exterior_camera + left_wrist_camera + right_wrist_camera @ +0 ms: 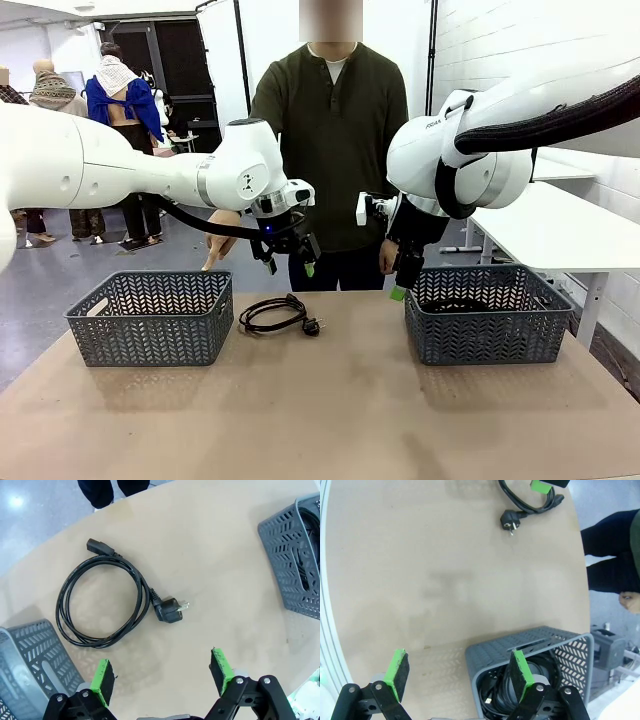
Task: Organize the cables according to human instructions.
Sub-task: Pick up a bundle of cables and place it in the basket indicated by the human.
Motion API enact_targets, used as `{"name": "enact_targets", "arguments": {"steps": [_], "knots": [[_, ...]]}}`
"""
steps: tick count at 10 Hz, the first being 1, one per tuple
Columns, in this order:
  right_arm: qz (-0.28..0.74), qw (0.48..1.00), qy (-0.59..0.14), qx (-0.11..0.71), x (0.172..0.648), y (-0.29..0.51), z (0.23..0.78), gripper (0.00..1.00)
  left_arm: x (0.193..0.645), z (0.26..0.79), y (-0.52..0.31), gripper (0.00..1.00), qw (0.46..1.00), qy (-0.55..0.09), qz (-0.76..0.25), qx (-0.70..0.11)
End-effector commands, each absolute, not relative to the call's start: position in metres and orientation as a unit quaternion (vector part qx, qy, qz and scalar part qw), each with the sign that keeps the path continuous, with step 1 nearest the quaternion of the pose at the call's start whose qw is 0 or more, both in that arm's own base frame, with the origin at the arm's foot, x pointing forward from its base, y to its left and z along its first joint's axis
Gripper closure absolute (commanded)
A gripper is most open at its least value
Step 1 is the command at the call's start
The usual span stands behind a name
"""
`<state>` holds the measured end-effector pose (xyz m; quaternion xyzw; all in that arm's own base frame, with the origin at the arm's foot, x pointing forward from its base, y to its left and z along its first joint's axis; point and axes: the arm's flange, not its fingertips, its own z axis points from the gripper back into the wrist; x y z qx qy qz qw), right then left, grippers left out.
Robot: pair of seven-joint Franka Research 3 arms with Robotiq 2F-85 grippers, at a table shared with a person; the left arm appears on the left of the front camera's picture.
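No readable writing shows on the baskets or plugs. One coiled cable (pixel 102 602) lies on the tabletop (pixel 330 410) between the left basket (pixel 152 317) and right basket (pixel 487 314). The right wrist view reveals more cables (pixel 507 692) inside the right basket. Left pincer (pixel 162 672) and right pincer (pixel 457 675) both gape wide, holding nothing. The human (pixel 335 120) stands beyond

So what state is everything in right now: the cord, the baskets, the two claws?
Cord on table: coiled, lying loose, nothing gripping it.
Left basket: upright; empty.
Right basket: upright, black cords coiled inside.
Left claw: open, empty, above the table near the cord.
Right claw: open, empty, over the right basket's edge.
Person's hand: pointing down towards the left basket.
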<state>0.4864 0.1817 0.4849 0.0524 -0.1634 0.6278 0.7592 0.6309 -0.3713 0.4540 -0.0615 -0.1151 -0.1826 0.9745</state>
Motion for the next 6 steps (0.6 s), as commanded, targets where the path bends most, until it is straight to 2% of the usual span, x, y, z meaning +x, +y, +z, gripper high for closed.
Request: {"name": "enact_targets", "arguments": {"steps": [1,6], "knots": [[0.626,0.761,-0.162,0.048,0.486,0.182,0.485,0.00,0.631,0.454,-0.371,0.00,0.974,-0.115,-0.183,-0.061],[0.626,0.761,-0.162,0.048,0.486,0.182,0.485,0.00,0.661,0.441,-0.382,0.00,0.993,-0.076,-0.044,-0.073]]}}
